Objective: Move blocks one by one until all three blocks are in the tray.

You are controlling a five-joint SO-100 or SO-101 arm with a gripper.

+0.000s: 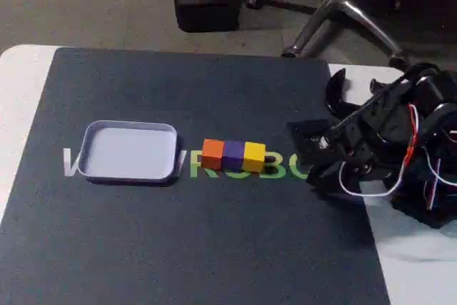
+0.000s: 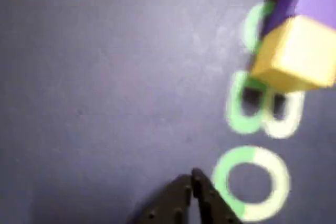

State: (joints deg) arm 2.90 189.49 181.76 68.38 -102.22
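Lavender-white plastic forms the tray [image 1: 130, 150], a shallow rectangle with rounded corners and a low raised rim, lying flat on the left half of the dark, matte mat [image 1: 178, 248], nearer its left edge than its right. Its smooth floor holds nothing. Pale printed lettering [image 1: 285, 166] runs across the mat behind the tray and onward to the right.

Just right of the tray, apart from its rim, three small cubes with crisp edges sit in a tight row, faces touching: the orange block [image 1: 212, 153], the purple block [image 1: 233, 152], then the yellow block [image 1: 254, 153]. All three rest on the lettering near the mat's middle.

Further right, by the mat's right edge, the black arm with its loose red and white wires hangs low over the mat. In the wrist view the gripper [image 2: 192, 178] points at bare mat beside a green-and-white ring-shaped letter, its two dark pointed fingers pressed together and holding nothing, well short of the blurred yellow block [image 2: 296, 56].
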